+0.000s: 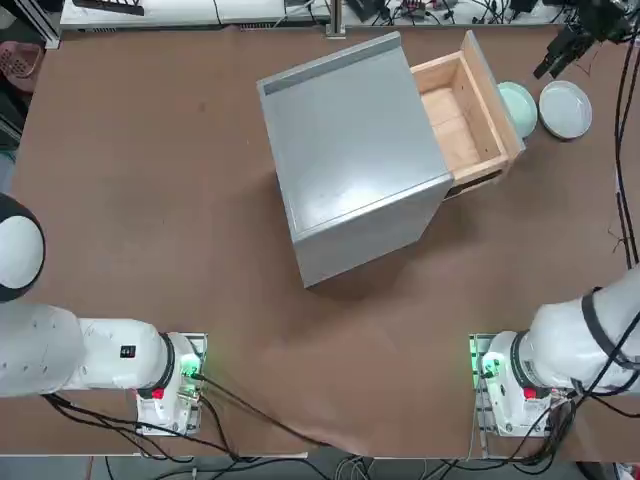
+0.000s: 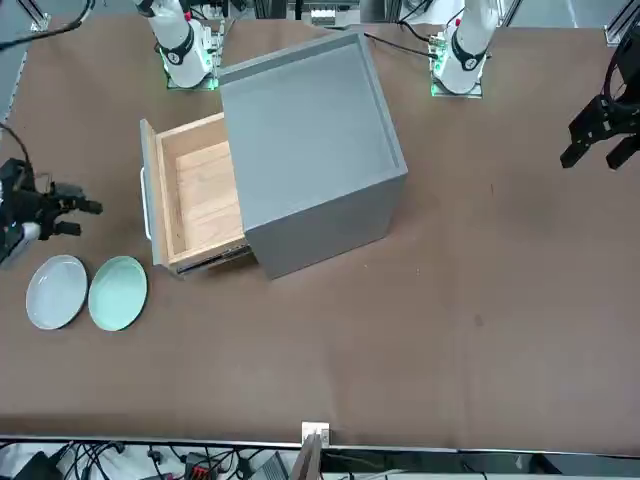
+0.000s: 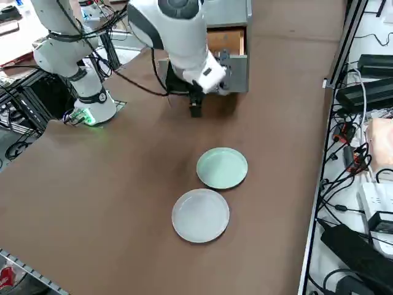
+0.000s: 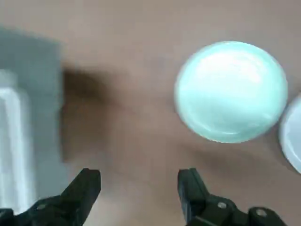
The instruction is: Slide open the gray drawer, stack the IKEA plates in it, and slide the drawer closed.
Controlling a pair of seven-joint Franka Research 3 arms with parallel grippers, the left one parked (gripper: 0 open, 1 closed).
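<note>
1. Toward the far right of the bench [image 1: 150, 200], seen from overhead, the gray drawer [image 1: 465, 115] stands pulled out of the gray cabinet [image 1: 350, 160], its light-wood inside bare and its gray front panel facing the plates.
2. Just beyond that front panel lie the IKEA plates, flat on the bench and side by side.
3. The mint green plate [image 2: 118, 292] is the one nearer the drawer; in the top view the drawer front hides part of it.
4. The gray-white plate [image 2: 56, 291] lies just beside the green one, on the side away from the drawer; whether their rims touch I cannot tell.
5. Neither plate is in the drawer, and neither is stacked on the other.
6. The right end effector [image 4: 138, 186] hangs over bare bench between the drawer front and the green plate, near both and touching neither.
7. Its two dark fingers [image 4: 190, 188] are spread wide with nothing between them.
8. In the wrist view the green plate lies at the upper right, an edge of the gray-white plate shows at the side, and the gray panel with a pale handle [image 4: 11, 141] sits opposite.
9. From the right side view, the arm's white body [image 3: 178, 37] stands in front of the open drawer, partly covering it.
10. Cables [image 3: 344, 160] run off the bench edge.
</note>
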